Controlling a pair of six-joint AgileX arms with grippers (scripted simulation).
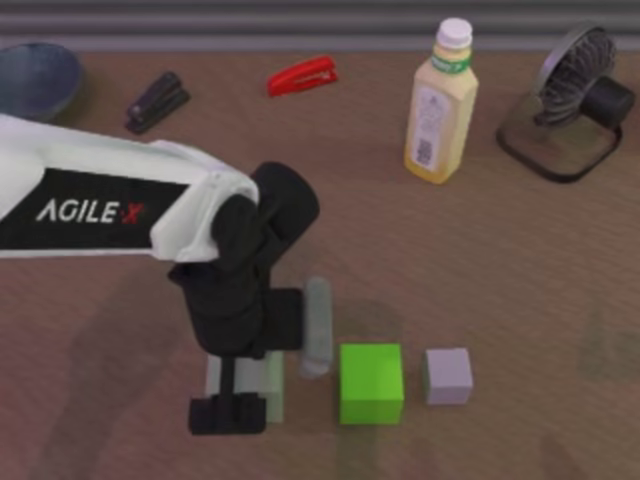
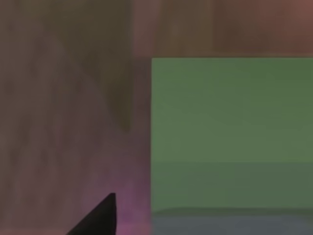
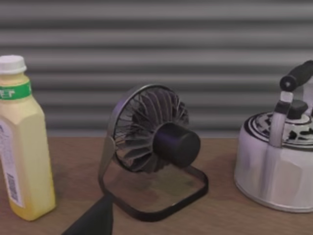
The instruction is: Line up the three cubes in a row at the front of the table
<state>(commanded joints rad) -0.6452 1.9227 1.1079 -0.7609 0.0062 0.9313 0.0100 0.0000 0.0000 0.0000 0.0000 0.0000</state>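
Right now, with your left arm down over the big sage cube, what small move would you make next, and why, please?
Probably lift the left gripper straight up and clear. The sage cube already sits beside the lime cube and the lavender cube in a row at the table's front. Whether the fingers have released isn't visible, so rise slowly.

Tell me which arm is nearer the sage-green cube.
Left. The left gripper sits directly over the sage-green cube; the right arm is out of the top view, facing the fan.

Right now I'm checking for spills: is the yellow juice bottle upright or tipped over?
Upright. The juice bottle stands on its base on the table with its white cap on top, beside the small desk fan.
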